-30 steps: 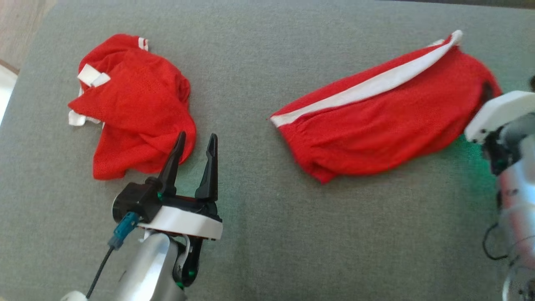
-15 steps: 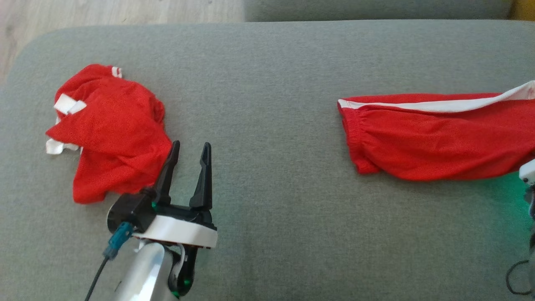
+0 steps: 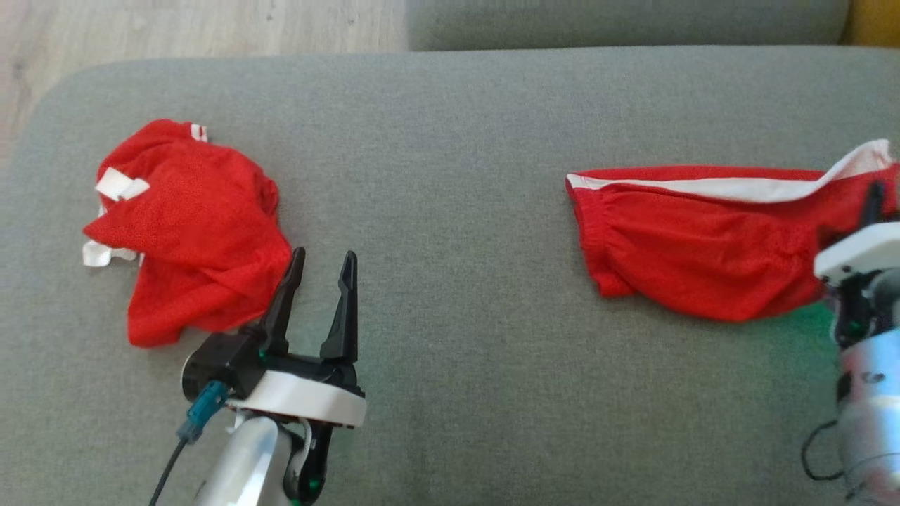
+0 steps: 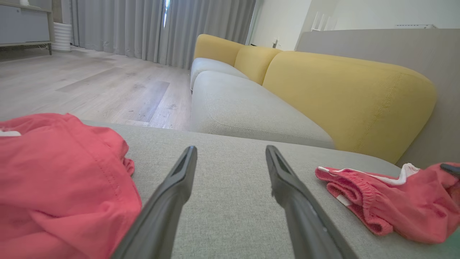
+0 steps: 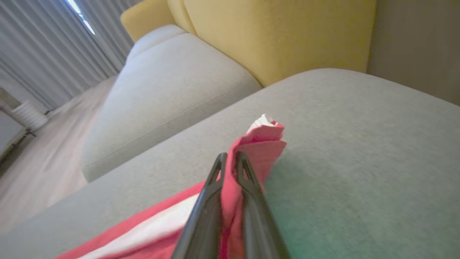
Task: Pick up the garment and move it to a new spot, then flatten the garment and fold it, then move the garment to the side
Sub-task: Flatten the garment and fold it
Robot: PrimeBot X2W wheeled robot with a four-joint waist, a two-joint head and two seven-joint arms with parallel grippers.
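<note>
A grey sofa cushion [image 3: 450, 211] is serving as the work surface, with wooden floor [image 3: 176, 28] lying past its far left corner and yellow back cushions [image 4: 345, 93] standing behind; the garment [image 3: 689, 260] is running off the head view's right edge, its end partly hidden behind the white wrist plate [image 3: 858, 249], so its full length is hard to judge; the right gripper [image 5: 231, 160] is pinching that raised end, fingers nearly together with red cloth between them; the garment is lying at the cushion's right, red mesh with 1 white stripe along its far edge and a gathered waistband facing left; the left gripper [image 3: 324, 256] is hovering spread and empty beside a crumpled red pile [image 3: 190, 232]; compared with 1 second ago, the garment is lying level rather than slanted and sitting farther from the pile, though the camera itself has also been shifting.
</note>
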